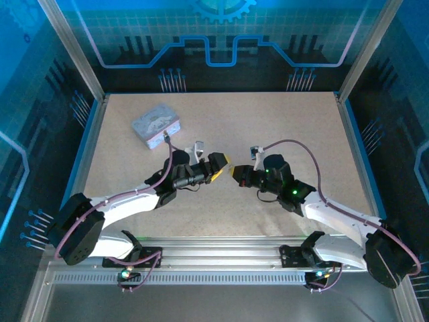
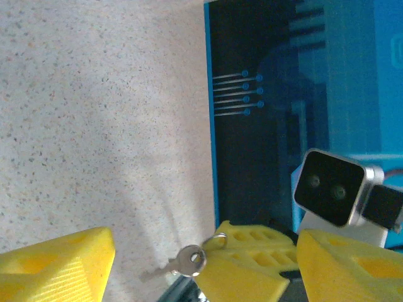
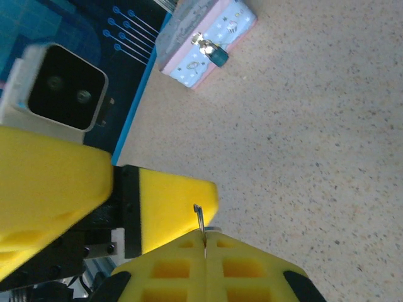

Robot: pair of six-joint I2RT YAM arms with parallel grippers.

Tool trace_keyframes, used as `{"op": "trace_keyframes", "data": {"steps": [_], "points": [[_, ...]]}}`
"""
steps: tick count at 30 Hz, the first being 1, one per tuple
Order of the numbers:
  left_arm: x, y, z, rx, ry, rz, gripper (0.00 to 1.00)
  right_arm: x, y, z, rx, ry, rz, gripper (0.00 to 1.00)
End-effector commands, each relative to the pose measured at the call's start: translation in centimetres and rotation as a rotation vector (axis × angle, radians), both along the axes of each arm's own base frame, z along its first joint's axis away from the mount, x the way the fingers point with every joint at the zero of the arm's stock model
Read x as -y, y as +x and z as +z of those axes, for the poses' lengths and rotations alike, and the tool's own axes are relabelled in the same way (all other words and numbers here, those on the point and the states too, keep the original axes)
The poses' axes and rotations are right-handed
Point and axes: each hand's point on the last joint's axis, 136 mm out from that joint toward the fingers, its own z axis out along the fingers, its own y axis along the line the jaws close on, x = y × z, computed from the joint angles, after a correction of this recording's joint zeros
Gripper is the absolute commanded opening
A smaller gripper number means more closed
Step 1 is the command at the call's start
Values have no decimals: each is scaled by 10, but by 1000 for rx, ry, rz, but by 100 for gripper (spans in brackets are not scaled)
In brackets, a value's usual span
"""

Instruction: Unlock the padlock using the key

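My right tool point(image 3: 204, 238) is clenched on the key point(image 2: 187, 261) by its ring, mid-bench point(image 1: 301, 134). My left tool point(image 1: 219, 168) is released, straddling it. The padlock point(image 3: 218, 55) hangs on the tin point(image 3: 236, 25), 10 o'clock. The key is likely light, stiff and slippery, and may swivel; pinch the flat head.

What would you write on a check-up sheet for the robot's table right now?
Surface: beige speckled tabletop, flat, no spills seen.
Job's things: small dark metal padlock hangs on the clasp of a silvery-lavender rectangular tin; small silver metal key dangles on its ring.
Clutter: nothing seen.
Grippers: right pincer shut on the key's ring; left pincer open, tip to tip with it, mid-table.
Cables: purple cables loop along both arms.
Surroundings: silver frame posts, blue circuit-pattern panels.
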Motion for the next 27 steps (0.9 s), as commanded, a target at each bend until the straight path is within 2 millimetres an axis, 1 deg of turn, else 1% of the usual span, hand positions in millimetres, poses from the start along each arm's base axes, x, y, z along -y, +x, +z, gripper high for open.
{"op": "trace_keyframes", "data": {"steps": [1, 2, 3, 5, 16, 21, 27], "points": [[-8, 0, -6, -124, -78, 90, 79, -11, -2, 14, 51, 36, 41, 0], [-9, 0, -6, -142, -92, 99, 80, -12, -1, 13, 47, 35, 42, 0], [-9, 0, -7, -157, -103, 103, 81, -14, 0, 18, 63, 50, 46, 0], [-7, 0, -7, -184, -140, 109, 81, -18, 2, 21, 71, 59, 55, 0], [3, 5, -3, -252, -299, 108, 83, -38, 4, 23, 66, 77, 106, 0], [5, 6, -10, -272, -313, 114, 83, -45, 3, 21, 62, 72, 122, 0], [3, 8, -9, -261, -325, 129, 82, -46, 0, 17, 46, 65, 130, 0]]}}
